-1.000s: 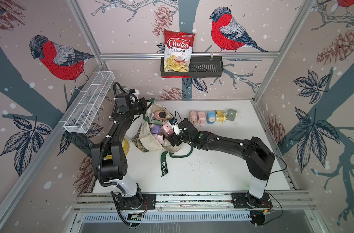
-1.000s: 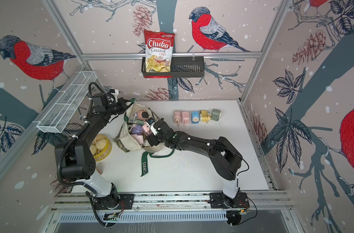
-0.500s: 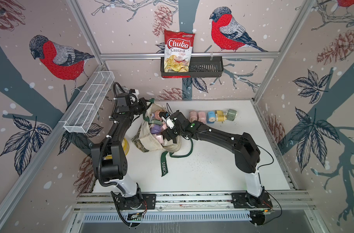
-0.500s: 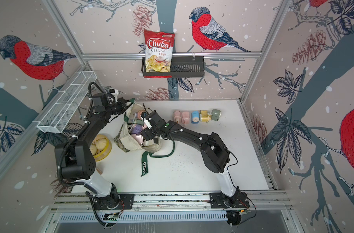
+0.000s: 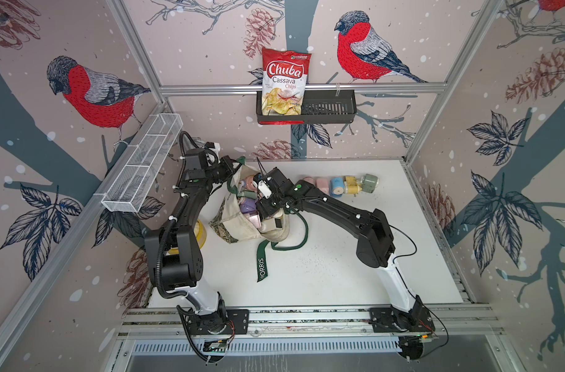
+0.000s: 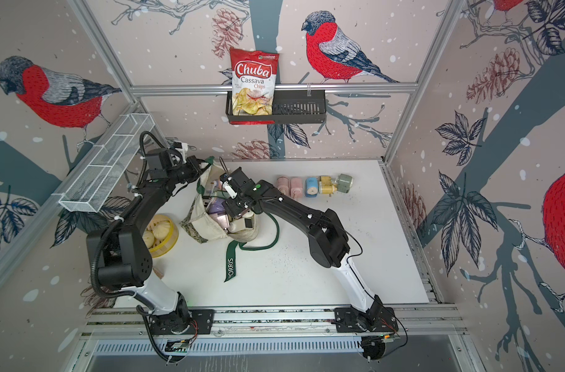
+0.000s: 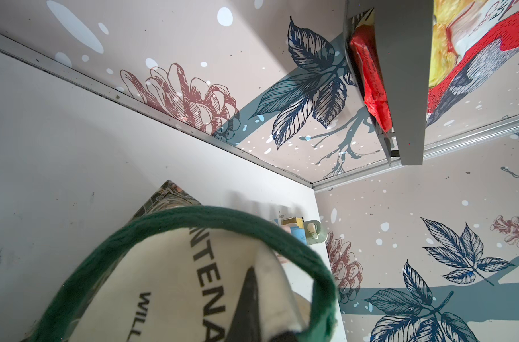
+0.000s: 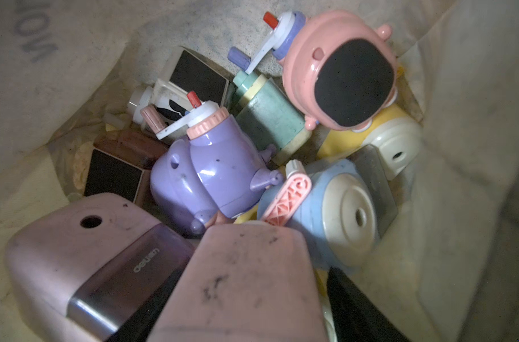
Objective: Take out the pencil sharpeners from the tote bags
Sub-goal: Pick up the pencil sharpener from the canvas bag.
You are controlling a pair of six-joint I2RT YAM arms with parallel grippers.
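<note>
Sharpeners, tightly packed, may snag leaving the tote: left jaws clamp its rim, right jaws' grip unclear.

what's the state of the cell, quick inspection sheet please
surface: white table, dark specks scattered
job's things: tote bag lies open with sharpeners inside; row of five sharpeners near the back wall
clutter: yellow bowl of pale discs; chips bag in black wall basket; white wire basket
grippers: left gripper shut on the tote bag's rim; right gripper in its mouth, around a pink sharpener, grip unclear
cables: black hose along left arm; thin lead looping off right arm
surroundings: bird-print walls, aluminium frame
</note>
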